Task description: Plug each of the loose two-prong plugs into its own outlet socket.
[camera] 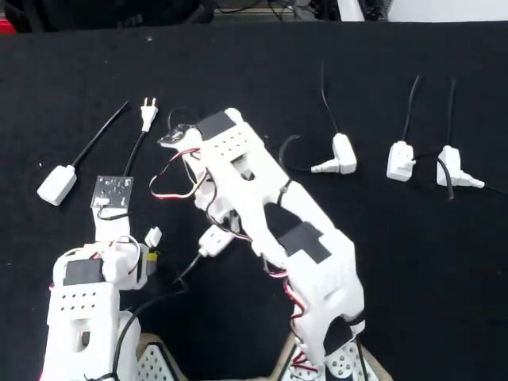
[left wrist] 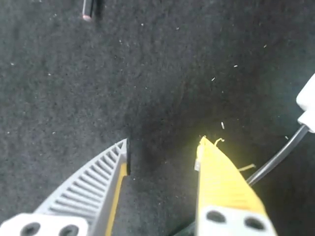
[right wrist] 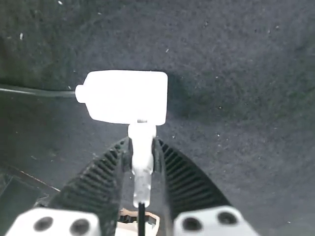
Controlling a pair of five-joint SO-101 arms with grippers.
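Right claw [right wrist: 141,145] closed on a small white plug [right wrist: 142,172], its nose against an outlet socket [right wrist: 123,97] lying between the two arms. Prongs hidden, so seating can't be judged. Plug is probably light, hard plastic and slippery; best pinched across the flat body, cable trailing behind. Left claw [left wrist: 163,143] open and empty over the black table [left wrist: 74,88]. Another loose plug [camera: 148,111] lies far-left, a spare socket [camera: 55,184] near it.

A white thing [left wrist: 307,103] with a cord [left wrist: 278,157] is cut off at the edge of the left wrist view. The plug [right wrist: 142,157] in the right claw [right wrist: 141,143] hides its prongs at the socket [right wrist: 123,97].
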